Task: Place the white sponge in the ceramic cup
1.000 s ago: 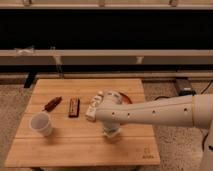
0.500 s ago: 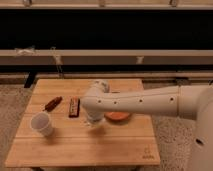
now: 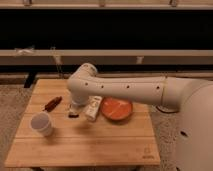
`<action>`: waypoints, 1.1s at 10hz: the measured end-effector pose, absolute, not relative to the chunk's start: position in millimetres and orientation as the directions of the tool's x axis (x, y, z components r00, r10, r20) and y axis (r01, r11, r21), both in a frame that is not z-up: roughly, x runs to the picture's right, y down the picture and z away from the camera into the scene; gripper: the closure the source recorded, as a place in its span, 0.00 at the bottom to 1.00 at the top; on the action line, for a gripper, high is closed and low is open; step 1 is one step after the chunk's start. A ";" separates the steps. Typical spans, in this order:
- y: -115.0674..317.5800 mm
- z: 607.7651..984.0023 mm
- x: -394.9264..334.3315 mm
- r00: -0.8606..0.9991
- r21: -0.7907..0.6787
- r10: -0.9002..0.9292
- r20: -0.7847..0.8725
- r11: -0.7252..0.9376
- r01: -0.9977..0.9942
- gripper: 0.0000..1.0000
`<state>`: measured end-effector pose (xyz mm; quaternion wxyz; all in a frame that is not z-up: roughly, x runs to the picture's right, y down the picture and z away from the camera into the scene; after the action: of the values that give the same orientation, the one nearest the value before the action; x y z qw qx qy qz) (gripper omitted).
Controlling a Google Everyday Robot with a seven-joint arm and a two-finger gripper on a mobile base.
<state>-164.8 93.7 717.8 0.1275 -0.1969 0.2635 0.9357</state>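
The gripper (image 3: 75,107) has swung left since half a second ago. It now hangs well above the table (image 3: 100,145), between the reddish-brown stick (image 3: 52,103) and the white carton (image 3: 93,107), which the arm no longer covers. Whether it is clamped on anything cannot be told, and the white sponge cannot be picked out from it. The ceramic cup (image 3: 41,123) stays at the near left, and the orange bowl (image 3: 116,108) stays right of the carton.

Right of the ceramic cup (image 3: 41,123), bare table (image 3: 90,142) runs to the gripper (image 3: 74,112) (carton (image 3: 93,108) and bowl (image 3: 116,109) stand farther right).
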 end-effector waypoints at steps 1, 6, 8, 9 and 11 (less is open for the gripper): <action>80.1 710.9 -184.6 -0.872 0.427 0.138 -0.470 -0.829 -0.361 1.00; 75.5 674.7 -259.3 -0.785 0.398 0.132 -0.605 -0.804 -0.442 1.00; 78.8 668.1 -272.9 -0.762 0.397 0.127 -0.635 -0.793 -0.463 1.00; 80.5 667.3 -274.4 -0.756 0.403 0.119 -0.644 -0.787 -0.467 1.00; 89.9 665.9 -282.2 -0.743 0.415 0.108 -0.661 -0.772 -0.481 1.00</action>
<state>-282.2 89.9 665.9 0.1661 -0.3179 0.2936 0.8861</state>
